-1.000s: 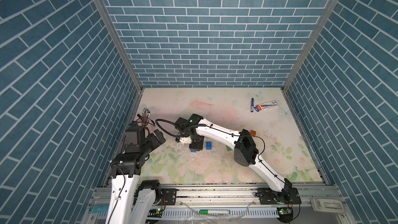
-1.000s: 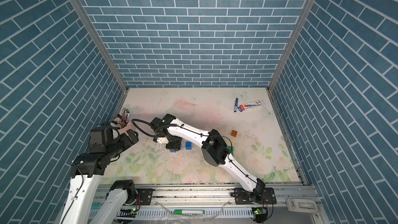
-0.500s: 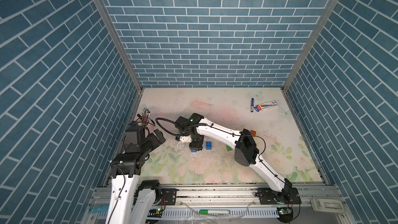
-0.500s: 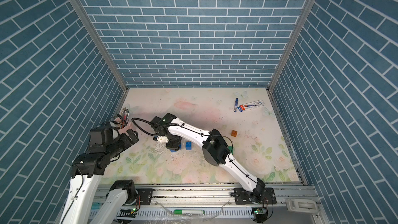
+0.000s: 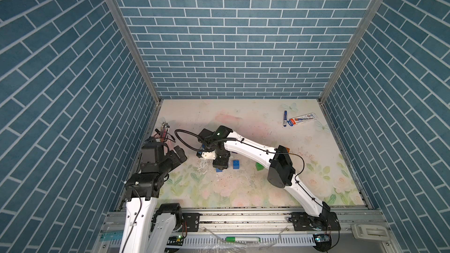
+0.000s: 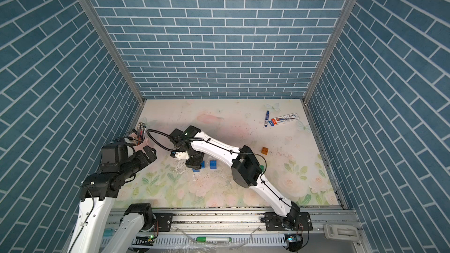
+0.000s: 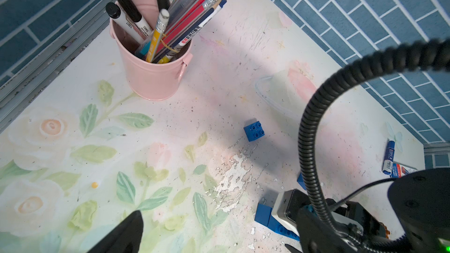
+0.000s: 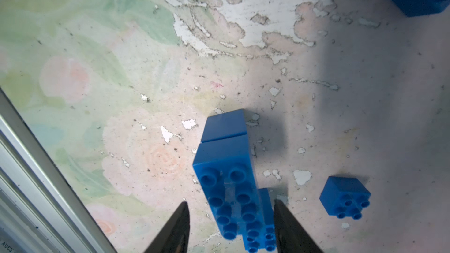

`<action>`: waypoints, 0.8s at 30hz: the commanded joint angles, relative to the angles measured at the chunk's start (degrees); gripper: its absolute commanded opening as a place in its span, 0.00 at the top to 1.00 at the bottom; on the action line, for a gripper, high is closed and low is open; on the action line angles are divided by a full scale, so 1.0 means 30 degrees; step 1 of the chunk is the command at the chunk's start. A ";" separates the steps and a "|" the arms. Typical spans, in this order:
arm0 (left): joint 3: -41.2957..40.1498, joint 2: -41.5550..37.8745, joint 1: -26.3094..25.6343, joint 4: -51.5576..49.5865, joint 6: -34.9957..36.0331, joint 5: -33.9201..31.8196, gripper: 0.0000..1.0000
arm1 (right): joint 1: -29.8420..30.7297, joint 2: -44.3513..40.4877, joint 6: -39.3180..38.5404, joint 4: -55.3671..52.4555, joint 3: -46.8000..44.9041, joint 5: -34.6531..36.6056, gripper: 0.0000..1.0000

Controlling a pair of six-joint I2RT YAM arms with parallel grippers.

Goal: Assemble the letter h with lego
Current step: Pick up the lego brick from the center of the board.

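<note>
Left gripper (image 5: 179,154) gapes; right gripper (image 8: 230,202) seemingly parted, pointing down

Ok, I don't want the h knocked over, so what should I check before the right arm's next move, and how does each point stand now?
1. The blue stack is between the right hand's fingers: ok.
2. Both fingers press on the stack: not ok, one finger stands clear of it.
3. A next brick is free to pick: ok, a loose blue brick sits beside the stack, apart from it.
4. The left hand is out of the way: ok, open, empty, near the pen cup.
5. The stack's bricks are fully pressed together: cannot tell.
</note>
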 commanded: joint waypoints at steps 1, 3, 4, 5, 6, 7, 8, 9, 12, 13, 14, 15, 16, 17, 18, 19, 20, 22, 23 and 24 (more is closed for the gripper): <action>-0.0276 -0.0065 0.0094 0.0228 -0.0051 0.0070 0.01 | 0.0034 -0.0287 -0.0849 -0.0112 0.0095 -0.0334 0.44; -0.0272 -0.0069 0.0094 0.0228 -0.0043 0.0070 0.01 | 0.0029 -0.0132 -0.0866 -0.0104 0.0253 -0.0293 0.44; -0.0276 -0.0086 0.0094 0.0227 -0.0061 0.0070 0.01 | 0.0032 -0.0047 -0.0887 -0.0096 0.0314 -0.0341 0.44; -0.0276 -0.0090 0.0094 0.0227 -0.0054 0.0066 0.01 | 0.0038 -0.0028 -0.0873 -0.0085 0.0388 -0.0367 0.45; -0.0266 -0.0109 0.0094 0.0221 -0.0054 0.0068 0.01 | 0.0026 0.0071 -0.0895 -0.0075 0.0488 -0.0439 0.45; -0.0276 -0.0102 0.0094 0.0232 -0.0056 0.0042 0.01 | 0.0018 0.0095 -0.0917 -0.0074 0.0590 -0.0562 0.46; -0.0276 -0.0154 0.0094 0.0232 -0.0054 0.0037 0.01 | 0.0048 0.0169 -0.0902 -0.0074 0.0691 -0.0622 0.47; -0.0273 -0.0158 0.0080 0.0228 -0.0062 0.0041 0.01 | 0.0088 0.0218 -0.0945 -0.0074 0.0801 -0.0669 0.48; -0.0276 -0.0179 0.0094 0.0214 -0.0047 0.0041 0.01 | 0.0176 0.0306 -0.1060 0.0009 0.0928 -0.0702 0.49; -0.0262 -0.0174 0.0087 0.0199 -0.0054 0.0026 0.01 | 0.0185 0.0358 -0.1076 0.0042 0.0932 -0.0630 0.49; -0.0276 -0.0207 0.0094 0.0198 -0.0047 0.0040 0.01 | 0.0207 0.0432 -0.1113 0.0043 0.0974 -0.0563 0.49; -0.0276 -0.0190 0.0094 0.0199 -0.0069 0.0037 0.01 | 0.0249 0.0486 -0.1115 0.0043 0.1012 -0.0496 0.49; -0.0276 -0.0226 0.0094 0.0199 -0.0054 0.0012 0.01 | 0.0236 0.0538 -0.1149 0.0021 0.1020 -0.0498 0.50; -0.0262 -0.0237 0.0094 0.0185 -0.0038 0.0011 0.01 | 0.0239 0.0583 -0.1173 0.0013 0.1005 -0.0536 0.50; -0.0276 -0.0277 0.0094 0.0198 -0.0070 0.0011 0.01 | 0.0246 0.0623 -0.1179 -0.0015 0.0991 -0.0588 0.50; -0.0276 -0.0271 0.0094 0.0197 -0.0056 0.0011 0.01 | 0.0263 0.0645 -0.1180 -0.0016 0.0976 -0.0559 0.50; -0.0276 -0.0274 0.0094 0.0199 -0.0060 0.0011 0.01 | 0.0262 0.0724 -0.1180 -0.0038 0.0983 -0.0496 0.51; -0.0276 -0.0274 0.0095 0.0196 -0.0054 0.0011 0.01 | 0.0280 0.0813 -0.1181 -0.0049 0.0965 -0.0488 0.52; -0.0269 -0.0274 0.0094 0.0224 -0.0054 0.0004 0.01 | 0.0265 0.0850 -0.1166 -0.0018 0.0979 -0.0445 0.53; -0.0276 -0.0275 0.0094 0.0213 -0.0058 0.0011 0.01 | 0.0265 0.0894 -0.1181 0.0012 0.0990 -0.0437 0.53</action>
